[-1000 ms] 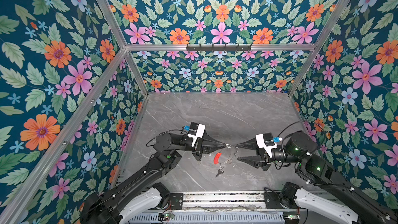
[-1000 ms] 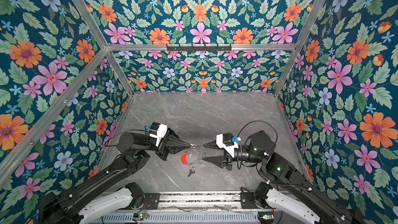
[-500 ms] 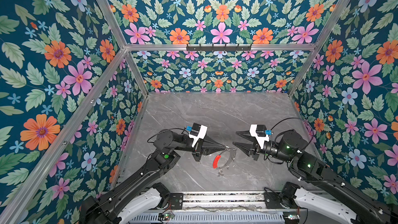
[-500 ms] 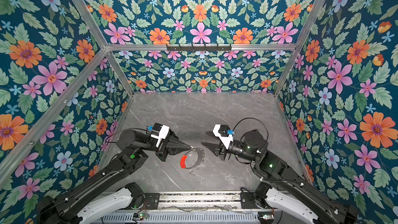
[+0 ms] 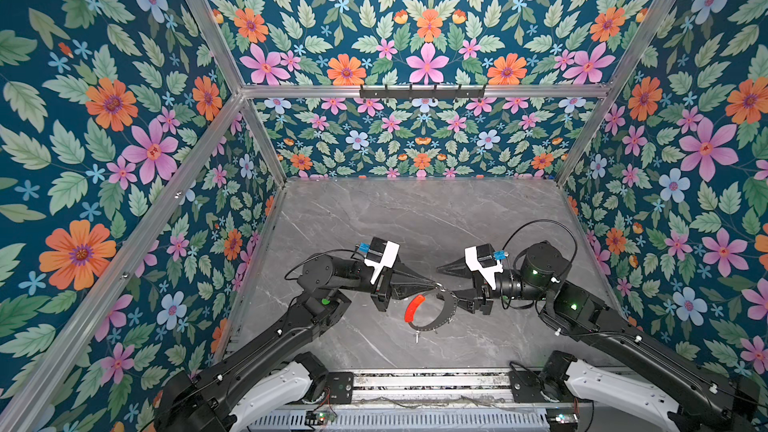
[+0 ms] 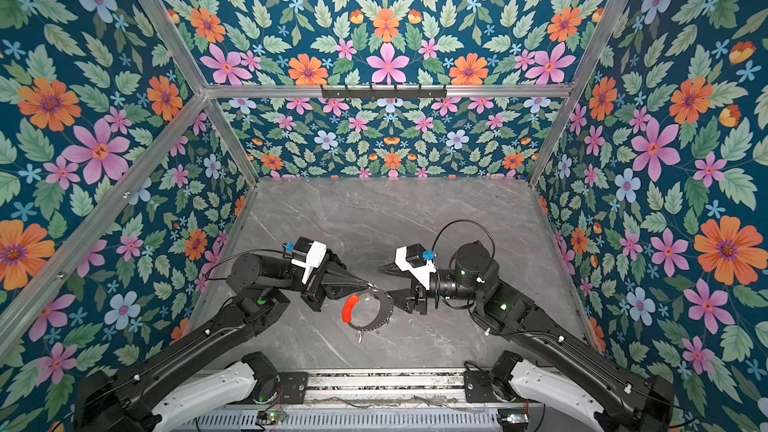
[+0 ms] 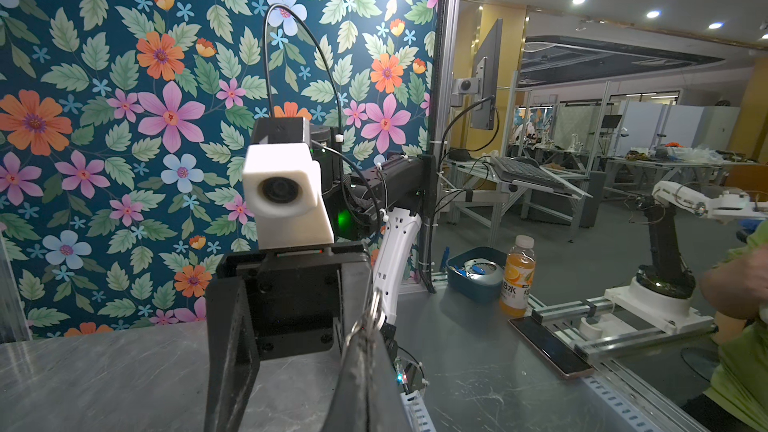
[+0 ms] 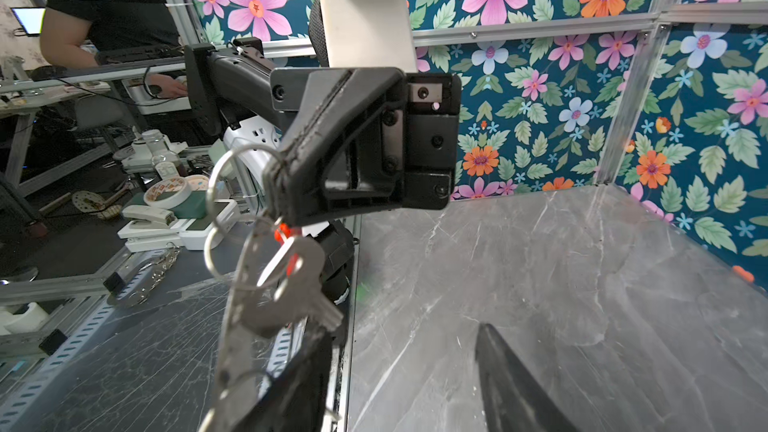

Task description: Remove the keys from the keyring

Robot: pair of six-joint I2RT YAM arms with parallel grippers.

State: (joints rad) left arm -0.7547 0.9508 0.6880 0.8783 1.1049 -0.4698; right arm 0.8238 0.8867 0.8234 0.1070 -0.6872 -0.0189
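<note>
Left hand [image 5: 436,284] pinches the thin grey metal keyring [image 5: 432,309] aloft; right hand [image 5: 451,282] gapes. Small silvery keys [image 8: 291,284] may snag.

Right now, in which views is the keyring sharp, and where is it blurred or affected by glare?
In both top views the keyring is small but sharp, under even light with no hard shadows; in the right wrist view the keys hang close to the lens and look soft and blurred; in the left wrist view the left gripper is blurred up close, while ceiling lamps glare.
</note>
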